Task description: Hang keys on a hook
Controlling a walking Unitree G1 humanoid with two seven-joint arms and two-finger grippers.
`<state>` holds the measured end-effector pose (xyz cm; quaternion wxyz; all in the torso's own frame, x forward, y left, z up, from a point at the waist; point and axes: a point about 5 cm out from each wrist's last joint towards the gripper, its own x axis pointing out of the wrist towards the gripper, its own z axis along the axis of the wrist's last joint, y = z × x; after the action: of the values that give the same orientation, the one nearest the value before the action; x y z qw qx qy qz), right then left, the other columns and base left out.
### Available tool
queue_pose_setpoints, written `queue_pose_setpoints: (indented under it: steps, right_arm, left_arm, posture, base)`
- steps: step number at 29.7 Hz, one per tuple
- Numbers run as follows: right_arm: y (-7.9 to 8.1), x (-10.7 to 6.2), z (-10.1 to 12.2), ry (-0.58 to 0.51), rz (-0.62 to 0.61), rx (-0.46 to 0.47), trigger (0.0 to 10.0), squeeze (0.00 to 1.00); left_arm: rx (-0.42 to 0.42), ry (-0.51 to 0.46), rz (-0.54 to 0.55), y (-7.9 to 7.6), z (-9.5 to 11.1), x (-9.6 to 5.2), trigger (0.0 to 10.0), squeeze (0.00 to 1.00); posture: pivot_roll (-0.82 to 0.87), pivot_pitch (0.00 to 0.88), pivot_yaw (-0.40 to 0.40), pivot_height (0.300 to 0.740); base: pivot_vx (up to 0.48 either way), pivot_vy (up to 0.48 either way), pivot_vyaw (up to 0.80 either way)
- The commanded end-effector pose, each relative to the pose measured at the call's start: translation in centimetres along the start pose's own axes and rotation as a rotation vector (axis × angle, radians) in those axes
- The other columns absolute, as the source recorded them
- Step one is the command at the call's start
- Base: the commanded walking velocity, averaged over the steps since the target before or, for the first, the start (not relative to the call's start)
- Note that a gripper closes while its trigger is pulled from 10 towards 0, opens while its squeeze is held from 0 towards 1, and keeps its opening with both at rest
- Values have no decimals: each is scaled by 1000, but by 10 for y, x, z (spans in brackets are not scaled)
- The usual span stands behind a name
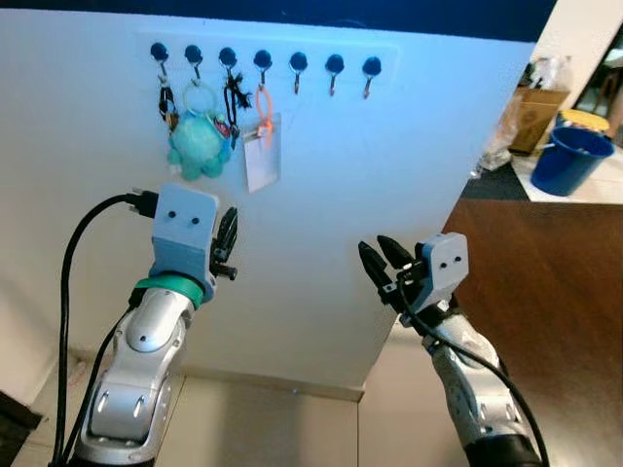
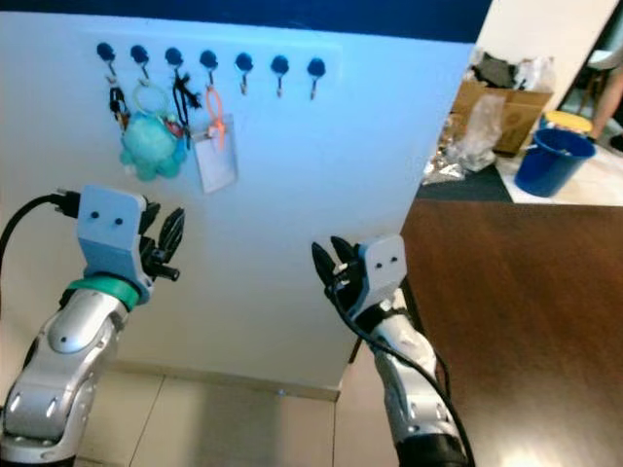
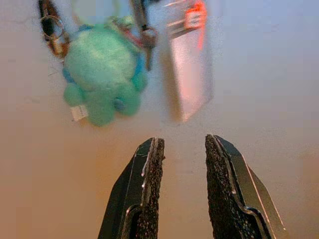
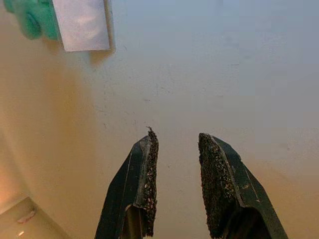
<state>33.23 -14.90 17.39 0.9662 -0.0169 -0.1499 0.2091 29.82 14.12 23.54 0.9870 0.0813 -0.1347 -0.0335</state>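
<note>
While we stand close to the white wall [image 1: 409, 146], both of our grippers are up in front of it and neither one holds anything. Our left gripper [image 3: 182, 164] has its jaws parted with a clear gap between them. Just past those jaws hangs a soft green toy [image 3: 102, 74], and beside it is a clear card holder [image 3: 192, 64] with an orange strap [image 1: 264, 126]. A small bunch of keys [image 3: 52, 32] hangs on the far side of the toy, away from the card holder. They all dangle from a row of dark hooks [image 1: 263, 60] high on the wall, well above the left jaws. The keys [image 1: 167, 102] sit on the hook at the left end, touching the wall. Three hooks on the right end have nothing on them.

Our right gripper [image 4: 177, 179] is lower and further from the hooks. Its jaws are parted too, pointing at bare wall. The card holder and a bit of the green toy are far up past them.

Off past the right gripper we see a brown wood tabletop [image 1: 555, 292] and a blue bucket [image 1: 572, 156].
</note>
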Motion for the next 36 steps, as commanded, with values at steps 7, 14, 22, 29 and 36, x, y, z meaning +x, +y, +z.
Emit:
queue_pose_setpoints:
  steps: [7, 14, 22, 29, 36]
  right_arm:
    - [-1, -2, -1, 8, -4, 2, 10000, 0]
    - [-1, -2, -1, 8, -5, 1, 10000, 0]
    - [-1, -1, -1, 6, -6, 4, 10000, 0]
    - [-2, -1, 0, 7, -8, 8, 10000, 0]
    - [-2, -1, 0, 7, -9, 11, 10000, 0]
  left_arm:
    - [6, 14, 5, 0, -4, -2, 10000, 0]
    - [6, 15, 7, 1, -5, -2, 10000, 0]
    - [2, 17, 13, 1, -5, -2, 10000, 0]
    - [1, 21, 6, 0, -6, -1, 10000, 0]
    - [4, 24, 8, 0, -7, -1, 10000, 0]
  posture:
    - [73, 115, 27, 740]
    - [73, 114, 26, 740]
    - [73, 107, 26, 740]
    - [74, 104, 25, 740]
    - [74, 102, 26, 740]
  base:
    - [-448, 0, 0]
    - [-448, 0, 0]
    - [-428, 0, 0]
    - [0, 0, 0]
    - [0, 0, 0]
